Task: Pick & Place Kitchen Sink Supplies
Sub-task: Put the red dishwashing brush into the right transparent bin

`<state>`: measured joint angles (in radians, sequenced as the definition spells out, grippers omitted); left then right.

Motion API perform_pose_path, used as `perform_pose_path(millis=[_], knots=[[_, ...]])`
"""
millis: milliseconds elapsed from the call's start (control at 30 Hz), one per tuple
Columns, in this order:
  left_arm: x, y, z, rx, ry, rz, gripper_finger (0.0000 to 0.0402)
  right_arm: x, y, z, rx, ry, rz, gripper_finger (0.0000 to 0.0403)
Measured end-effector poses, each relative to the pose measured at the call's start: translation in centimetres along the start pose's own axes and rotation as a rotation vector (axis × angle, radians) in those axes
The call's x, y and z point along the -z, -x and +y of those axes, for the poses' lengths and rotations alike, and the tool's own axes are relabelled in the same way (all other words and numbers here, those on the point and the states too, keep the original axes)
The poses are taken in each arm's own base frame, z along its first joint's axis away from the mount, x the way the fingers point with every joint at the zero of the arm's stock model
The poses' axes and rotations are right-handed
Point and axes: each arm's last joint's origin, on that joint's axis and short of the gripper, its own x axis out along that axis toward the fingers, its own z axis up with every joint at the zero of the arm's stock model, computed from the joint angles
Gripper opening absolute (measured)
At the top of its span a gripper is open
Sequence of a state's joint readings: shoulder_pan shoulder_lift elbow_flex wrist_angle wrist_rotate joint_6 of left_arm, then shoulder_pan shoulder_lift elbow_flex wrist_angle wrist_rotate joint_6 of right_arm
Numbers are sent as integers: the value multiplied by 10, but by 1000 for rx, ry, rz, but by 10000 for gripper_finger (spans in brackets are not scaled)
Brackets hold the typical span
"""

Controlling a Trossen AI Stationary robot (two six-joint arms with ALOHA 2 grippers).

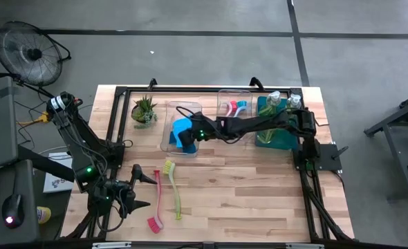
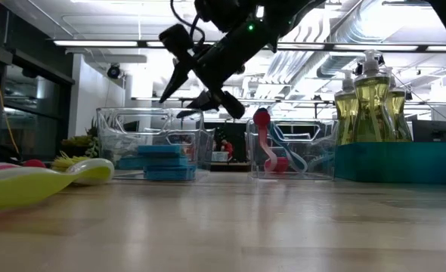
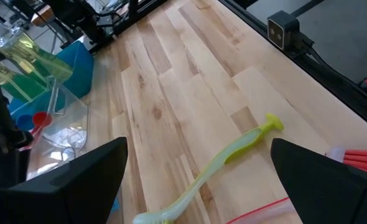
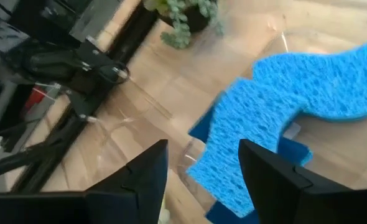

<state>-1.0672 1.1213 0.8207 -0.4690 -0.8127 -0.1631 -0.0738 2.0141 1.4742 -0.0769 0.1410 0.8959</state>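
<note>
blue sponges (image 4: 277, 118) stacked in left clear bin (image 2: 109, 143) | right gripper (image 1: 189, 135) above them, fingers spread, holding nothing | left gripper (image 1: 136, 188) spread by yellow-green brush (image 1: 174, 188), red brush (image 1: 156, 207) on table (image 1: 245, 194) | soap bottles (image 2: 370, 98) in teal bin (image 2: 404, 162) | no readable writing

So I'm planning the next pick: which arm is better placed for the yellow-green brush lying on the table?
Left. Its open pincer sits beside the yellow-green brush, while the right pincer, also open, hangs over the sponge bin.
</note>
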Motion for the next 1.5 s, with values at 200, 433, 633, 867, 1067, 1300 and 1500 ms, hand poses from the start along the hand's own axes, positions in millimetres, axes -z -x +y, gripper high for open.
perform_pose_path(millis=[200,433,633,867,1067,1300,1500], knots=[[0,0,0,0,-1,1,390,-10,17,7,3,18,-43,187],[0,0,0,-14,0,-3,390,-14,28,15,-22,43,-66,186],[0,0,0,-15,5,-5,390,-8,29,22,-38,78,-75,186],[0,0,0,-17,5,-5,390,-12,35,27,-81,113,-102,185],[0,0,1,-20,4,-4,390,-16,57,42,-115,179,-159,185],[0,0,2,-53,-2,-5,390,-2,71,65,-175,312,-215,185],[0,0,1,-18,-3,3,390,23,85,85,-201,400,-223,185]])
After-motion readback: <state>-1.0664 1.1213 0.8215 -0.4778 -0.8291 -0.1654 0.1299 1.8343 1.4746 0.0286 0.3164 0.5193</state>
